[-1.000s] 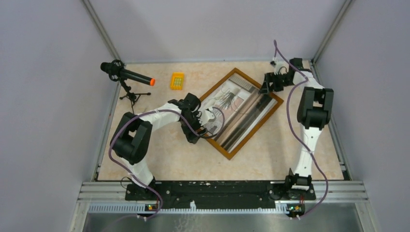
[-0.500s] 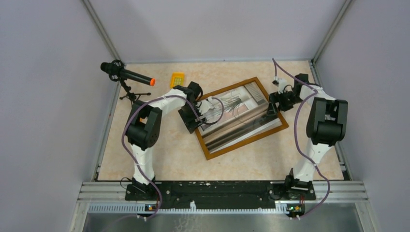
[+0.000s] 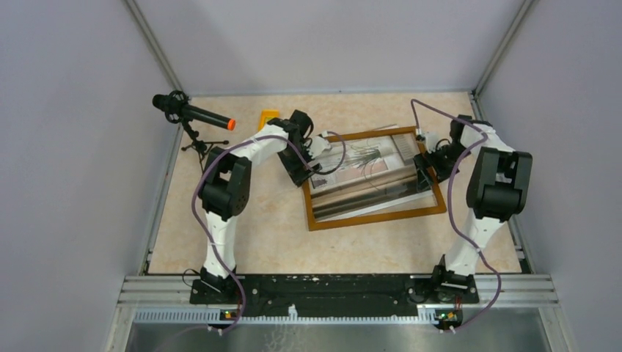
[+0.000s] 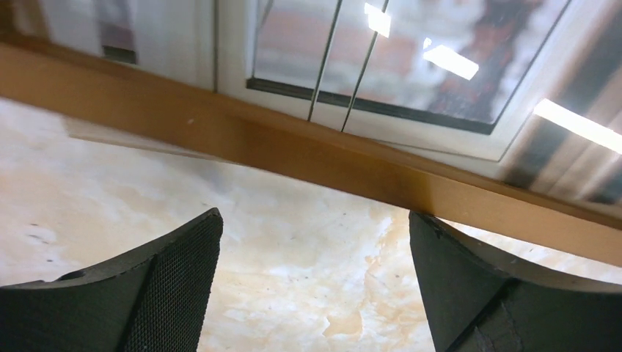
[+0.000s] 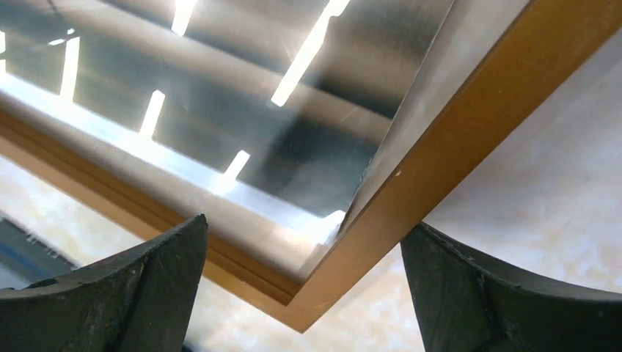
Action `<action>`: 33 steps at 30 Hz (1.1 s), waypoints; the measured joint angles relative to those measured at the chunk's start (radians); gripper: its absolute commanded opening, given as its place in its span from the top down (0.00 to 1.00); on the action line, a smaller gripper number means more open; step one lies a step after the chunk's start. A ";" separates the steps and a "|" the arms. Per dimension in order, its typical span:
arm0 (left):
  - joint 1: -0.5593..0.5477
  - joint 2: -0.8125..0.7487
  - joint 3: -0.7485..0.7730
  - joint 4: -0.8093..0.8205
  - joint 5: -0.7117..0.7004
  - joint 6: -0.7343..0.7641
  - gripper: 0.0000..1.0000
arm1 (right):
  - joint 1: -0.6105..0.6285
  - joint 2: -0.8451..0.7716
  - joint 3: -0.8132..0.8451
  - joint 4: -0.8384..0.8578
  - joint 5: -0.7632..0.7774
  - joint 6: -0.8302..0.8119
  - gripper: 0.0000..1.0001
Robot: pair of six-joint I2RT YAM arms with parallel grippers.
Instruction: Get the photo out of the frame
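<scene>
- View from above: the frame [image 3: 374, 218] lay flat on the table [image 3: 249, 235], picture side up, with its long sides running roughly from 9 to 3 o'clock. The photo [image 3: 367, 172] was already loose beneath it, lying askew with an edge sticking out past the rim.
- The left gripper [image 3: 312, 158] sat at the frame's 10 o'clock end and the right gripper [image 3: 424, 165] near its 2 o'clock end, one at each short side. I judged this a bracketing placement, suited to steadying or turning so large a piece between two arms.
- A microphone [image 3: 194, 114] on a small stand stood at the table's 10 o'clock. A yellow object [image 3: 268, 114] lay near 11 o'clock, partly hidden by the left arm. Both were apart from the frame.
- Left wrist view: the left gripper [image 4: 314, 220] was released, its fingers [image 4: 172, 286] spread wide over bare table. The wooden rim of the frame [image 4: 293, 150] crossed just beyond the tips toward 12 o'clock, and nothing lay between the pads. Past the rim, the photo [image 4: 411, 66] showed under reflecting glass.
- Right wrist view: the right gripper [image 5: 302, 226] was released too, with its fingers [image 5: 125, 293] wide apart. A corner of the frame [image 5: 455, 139] pointed toward 6 o'clock between them, apparently touching neither pad. The photo [image 5: 257, 95] was dim under streaks of glare.
- With the picture side up, the photo lay loose underneath, so reaching it would probably call for only moving or lifting the frame.
</scene>
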 measured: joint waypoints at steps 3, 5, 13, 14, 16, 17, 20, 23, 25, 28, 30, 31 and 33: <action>-0.005 -0.036 0.000 0.048 0.027 -0.017 0.01 | -0.018 0.051 0.117 -0.163 0.019 -0.009 0.01; -0.019 -0.077 0.000 0.093 0.054 -0.030 0.01 | -0.016 0.083 0.233 -0.219 0.006 -0.007 0.01; -0.227 -0.296 -0.094 0.195 0.031 -0.023 0.01 | 0.056 0.366 1.009 -0.252 -0.074 0.082 0.01; -0.254 -0.310 -0.111 0.192 0.030 -0.022 0.01 | 0.072 0.397 1.059 -0.245 -0.076 0.094 0.01; -0.293 -0.324 -0.144 0.188 0.030 -0.023 0.01 | 0.110 0.435 1.091 -0.211 -0.074 0.123 0.01; -0.314 -0.331 -0.168 0.190 0.027 -0.023 0.01 | 0.130 0.448 1.090 -0.190 -0.068 0.135 0.01; -0.393 -0.349 -0.267 0.209 -0.015 -0.018 0.01 | 0.201 0.486 1.073 -0.101 -0.033 0.166 0.01; -0.507 -0.350 -0.352 0.241 -0.082 -0.011 0.01 | 0.267 0.529 1.075 -0.003 0.003 0.207 0.01; -0.573 -0.350 -0.388 0.266 -0.121 -0.007 0.01 | 0.304 0.565 1.078 0.069 0.033 0.239 0.02; -0.646 -0.350 -0.424 0.335 -0.177 -0.004 0.01 | 0.343 0.614 1.078 0.171 0.078 0.266 0.05; -0.667 -0.349 -0.437 0.380 -0.215 -0.003 0.01 | 0.352 0.640 1.078 0.229 0.109 0.264 0.08; -0.672 -0.349 -0.440 0.398 -0.231 -0.004 0.01 | 0.353 0.652 1.078 0.253 0.124 0.262 0.09; -0.684 -0.343 -0.443 0.436 -0.262 -0.004 0.01 | 0.357 0.673 1.078 0.285 0.158 0.237 0.15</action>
